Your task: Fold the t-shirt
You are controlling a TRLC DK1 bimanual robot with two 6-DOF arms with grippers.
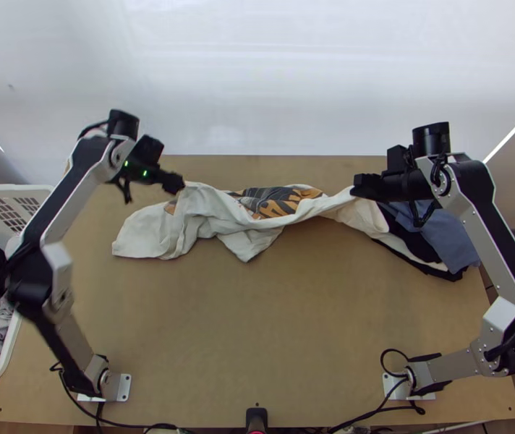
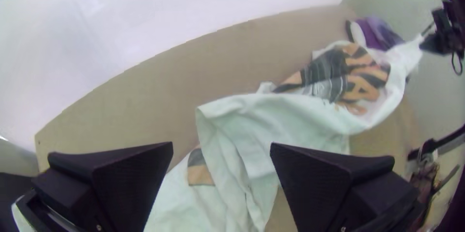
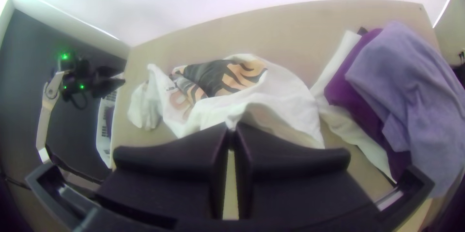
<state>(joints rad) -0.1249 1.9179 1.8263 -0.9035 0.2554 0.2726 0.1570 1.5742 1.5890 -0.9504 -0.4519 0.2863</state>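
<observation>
A light wooden table (image 1: 257, 311) stands against a smooth white wall (image 1: 257, 79). At its left side is a white laundry basket (image 1: 11, 190) with dark and pale clothes in it; on the far right of the table lies a layered pile of clothes (image 1: 442, 235).

The t-shirt (image 1: 218, 210) is on the far half of the table, bunched and twisted, its long axis running left to right, roughly along the far edge. A loose white part spreads at the left, angled toward the near side, and the orange-and-black print (image 1: 279, 202) faces up around the middle. The right stretch narrows to a peak near the pile.

The right gripper (image 1: 356, 186) is clenched on that peak. The left gripper (image 1: 177, 183) is released, its fingers wide apart by the shirt's left part.
</observation>
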